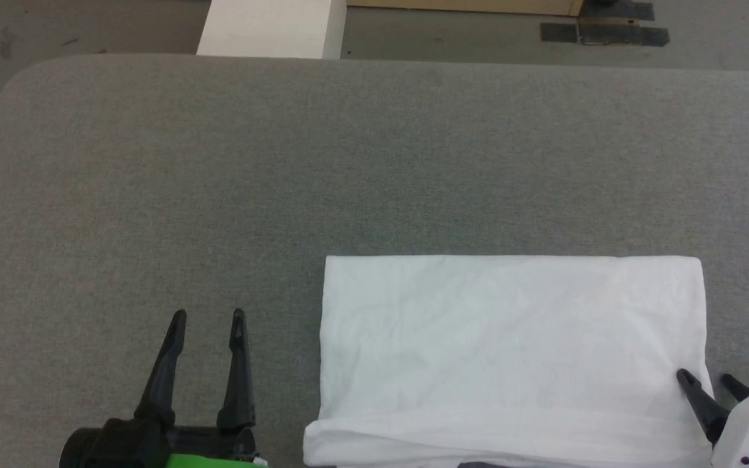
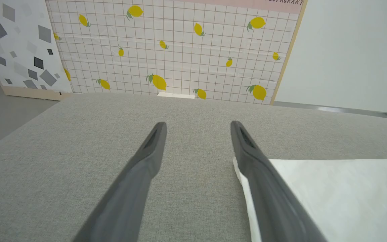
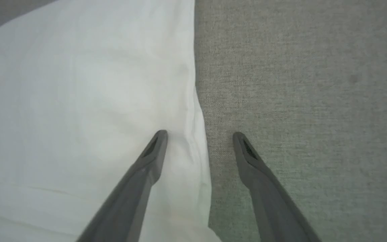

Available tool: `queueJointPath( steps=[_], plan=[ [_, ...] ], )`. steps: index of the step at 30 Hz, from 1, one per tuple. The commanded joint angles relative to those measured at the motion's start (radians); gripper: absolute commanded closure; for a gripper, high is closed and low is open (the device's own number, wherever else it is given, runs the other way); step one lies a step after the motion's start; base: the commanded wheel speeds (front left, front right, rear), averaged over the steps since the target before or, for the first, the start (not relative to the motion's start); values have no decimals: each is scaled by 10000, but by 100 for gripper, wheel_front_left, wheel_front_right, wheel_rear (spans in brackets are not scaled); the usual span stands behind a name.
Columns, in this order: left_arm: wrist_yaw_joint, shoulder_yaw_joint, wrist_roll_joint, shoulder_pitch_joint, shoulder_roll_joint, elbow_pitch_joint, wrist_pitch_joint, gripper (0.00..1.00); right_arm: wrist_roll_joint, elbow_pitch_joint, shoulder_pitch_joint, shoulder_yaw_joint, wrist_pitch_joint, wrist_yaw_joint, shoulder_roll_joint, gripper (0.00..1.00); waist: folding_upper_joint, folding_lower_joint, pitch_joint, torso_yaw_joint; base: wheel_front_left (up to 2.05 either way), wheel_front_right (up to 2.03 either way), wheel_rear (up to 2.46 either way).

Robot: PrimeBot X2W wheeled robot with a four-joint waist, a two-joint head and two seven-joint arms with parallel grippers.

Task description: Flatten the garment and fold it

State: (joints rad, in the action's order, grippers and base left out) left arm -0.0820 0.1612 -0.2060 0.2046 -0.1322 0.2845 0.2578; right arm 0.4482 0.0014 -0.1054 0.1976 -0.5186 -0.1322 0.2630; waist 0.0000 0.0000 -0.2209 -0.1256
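The garment [image 1: 511, 351] lies folded into a flat white rectangle on the near right part of the grey counter [image 1: 348, 162], with a soft fold along its near edge. The left claw [image 1: 209, 313] is released, its fingers spread over bare counter just beside the garment's left edge. The right claw [image 1: 703, 375] is also released and straddles the garment's right edge, one finger over cloth, the other over counter
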Motion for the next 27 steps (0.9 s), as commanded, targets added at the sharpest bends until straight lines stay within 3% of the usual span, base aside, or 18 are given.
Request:
queueJointPath(
  steps=[1,3,4,5,13,24,27],
  plan=[
    [69,10,100,-232,54,-29,39,0,37,235,210,-109,93,15,83,0,0,0,-318,-293,0,0,0],
    [111,17,166,-301,84,-63,39,0,147,543,310,-367,69,15,201,0,0,0,-407,-346,0,0,0],
    [132,17,189,-327,103,-82,39,0,293,690,361,-494,22,15,233,58,0,0,-431,-359,0,0,0],
    [145,11,200,-341,120,-96,39,0,406,795,398,-568,-30,15,252,100,0,0,-444,-361,0,0,0],
    [267,-107,169,-359,230,-326,39,0,622,1146,797,-506,52,15,472,100,0,0,-88,-74,0,0,0],
    [446,-261,83,-158,260,-512,39,0,-192,1869,1289,2215,575,15,807,100,0,0,465,370,0,0,0],
    [480,-265,65,-141,284,-555,39,0,-358,1845,1277,2479,493,15,871,100,0,0,461,453,0,0,0]
  ],
)
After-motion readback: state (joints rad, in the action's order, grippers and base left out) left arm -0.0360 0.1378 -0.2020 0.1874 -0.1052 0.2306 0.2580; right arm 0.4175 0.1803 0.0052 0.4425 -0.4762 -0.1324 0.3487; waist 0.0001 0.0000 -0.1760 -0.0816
